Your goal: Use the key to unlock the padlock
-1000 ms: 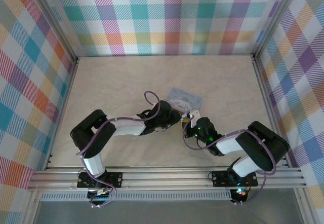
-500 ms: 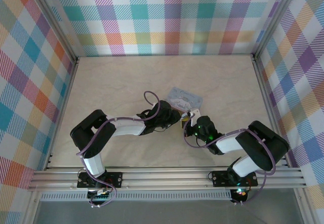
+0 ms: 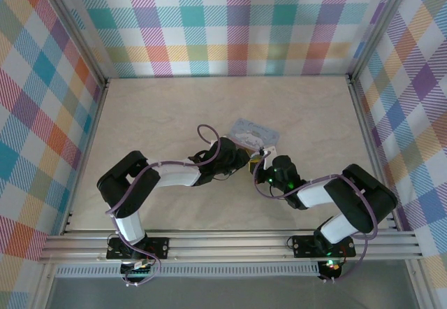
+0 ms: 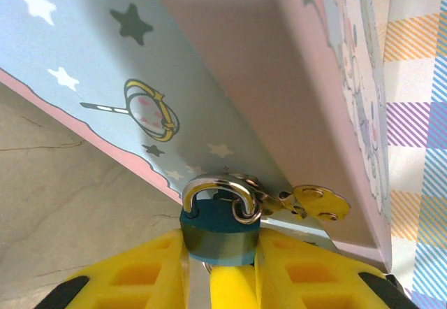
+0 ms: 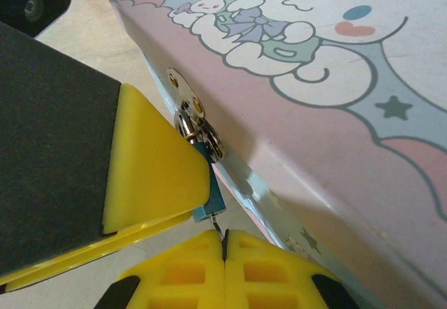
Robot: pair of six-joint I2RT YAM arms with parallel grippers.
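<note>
My left fingers (image 4: 167, 261) were clamped on the padlock (image 4: 218, 233), one yellow pad against each side of its teal body, which sat right between my tips. Its silver shackle (image 4: 213, 181) rose just beyond them and was hooked through the hasp (image 4: 318, 200) on the side of the tin (image 4: 230, 78). The tin's pale blue, star-printed wall stood directly ahead of those fingers. I could not tell whether the shackle was seated in the body or loose.

My right fingers (image 5: 241, 270) were pressed together on the key (image 5: 218, 226), a thin grey sliver poking out of the seam between the pads. Its tip reached the underside of the padlock just ahead of my right fingertips. Whether it sat inside the keyhole I could not tell, since that face was turned away. To the left of my right fingers, one left pad with its black backing lay flat against the lock. Ahead and to the right spread the tin's lid with its white cartoon dog.

From above, both sets of fingers met tip to tip at the tin's near edge, over the pale bench (image 3: 160, 113).
</note>
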